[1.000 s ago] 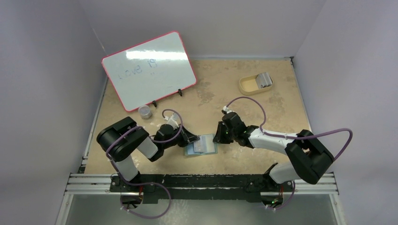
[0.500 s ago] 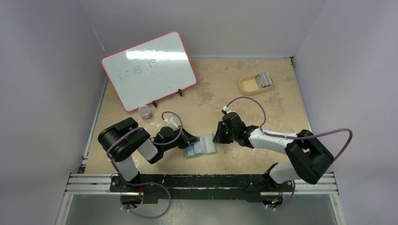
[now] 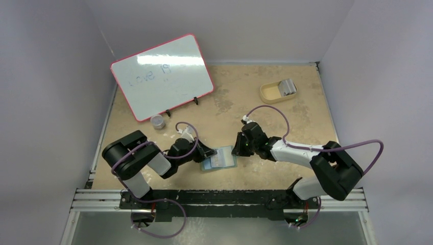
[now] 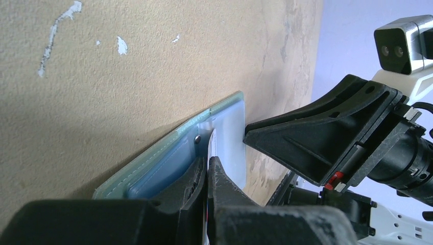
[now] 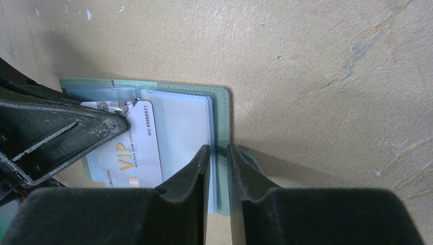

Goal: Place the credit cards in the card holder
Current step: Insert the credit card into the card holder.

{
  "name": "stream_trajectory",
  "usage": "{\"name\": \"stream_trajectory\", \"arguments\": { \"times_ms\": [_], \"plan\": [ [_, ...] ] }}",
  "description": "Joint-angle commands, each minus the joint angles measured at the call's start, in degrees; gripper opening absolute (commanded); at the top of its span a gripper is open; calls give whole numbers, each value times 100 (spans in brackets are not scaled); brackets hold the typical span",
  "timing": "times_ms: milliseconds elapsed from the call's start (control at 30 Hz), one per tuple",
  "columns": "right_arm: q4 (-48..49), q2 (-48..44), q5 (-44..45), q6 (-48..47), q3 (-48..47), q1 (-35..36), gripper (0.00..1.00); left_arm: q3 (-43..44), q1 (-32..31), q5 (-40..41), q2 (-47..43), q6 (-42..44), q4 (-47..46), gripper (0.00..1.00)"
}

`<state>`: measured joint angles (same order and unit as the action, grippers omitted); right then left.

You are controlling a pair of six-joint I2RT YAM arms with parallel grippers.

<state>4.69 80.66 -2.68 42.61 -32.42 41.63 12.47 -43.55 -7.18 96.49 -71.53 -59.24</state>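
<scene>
The grey-green card holder (image 3: 220, 158) lies open on the table between the arms, its light blue pockets up; it shows in the right wrist view (image 5: 173, 107) and the left wrist view (image 4: 168, 158). My left gripper (image 4: 209, 166) is shut on a pale blue-white credit card (image 5: 130, 148) printed "VIP", its edge at the holder's inner pocket. My right gripper (image 5: 217, 153) is shut on the holder's right edge. More cards (image 3: 287, 88) sit in the tan tray.
A tan rounded tray (image 3: 270, 93) stands at the back right. A whiteboard with a pink frame (image 3: 161, 74) stands at the back left, a small round jar (image 3: 158, 121) in front of it. Purple cables loop over both arms.
My left arm's elbow has swung a little to the left; the card has shifted slightly on the holder. The right arm has not moved.
</scene>
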Motion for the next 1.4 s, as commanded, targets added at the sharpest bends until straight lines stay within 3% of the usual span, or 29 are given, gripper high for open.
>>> {"name": "stream_trajectory", "arguments": {
  "times_ms": [0,867,1367],
  "plan": [
    [-3,-33,-31,-7,41,30,19,-78,-50,247,-69,19,361,0],
    [32,19,-60,-27,28,30,19,-179,-66,494,-209,-131,352,0],
    [111,46,-109,-16,64,30,19,60,-61,159,410,-125,-280,0]
  ]
}}
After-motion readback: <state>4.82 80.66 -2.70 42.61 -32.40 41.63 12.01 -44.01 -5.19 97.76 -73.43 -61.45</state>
